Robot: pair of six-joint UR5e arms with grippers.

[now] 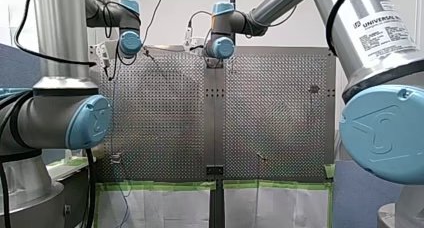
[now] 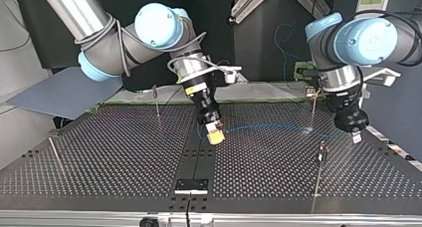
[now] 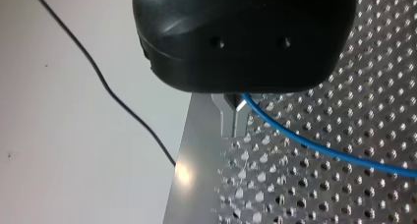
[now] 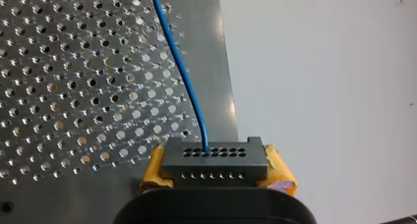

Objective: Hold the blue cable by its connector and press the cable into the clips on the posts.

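Nearest me in the top view, the perforated table (image 2: 99, 162) carries a thin upright post (image 2: 317, 179) at the view's right. Past it, my right gripper (image 2: 215, 136) clamps its yellow pads (image 4: 278, 174) on the connector (image 4: 215, 157) over the table's middle. The blue cable (image 2: 268, 127) runs low across the holes to my left gripper (image 2: 355, 136), whose metal fingers (image 3: 228, 118) pinch it. Green tape (image 1: 160, 185) lines the far edge, before dark panels (image 2: 259, 38).

A perforated metal bench (image 2: 124, 152) is spread beneath the right end effector (image 2: 215, 136) and the left end effector (image 2: 354, 136). A plain dark strip (image 2: 191, 157) is seen running across it directly under the right one. Beside the left end effector, past the bench edge, a thin black wire (image 3: 98, 76) is laid over a pale surface (image 3: 59, 160). Green tape (image 1: 160, 185) is stuck along the bench edge, well apart from both.
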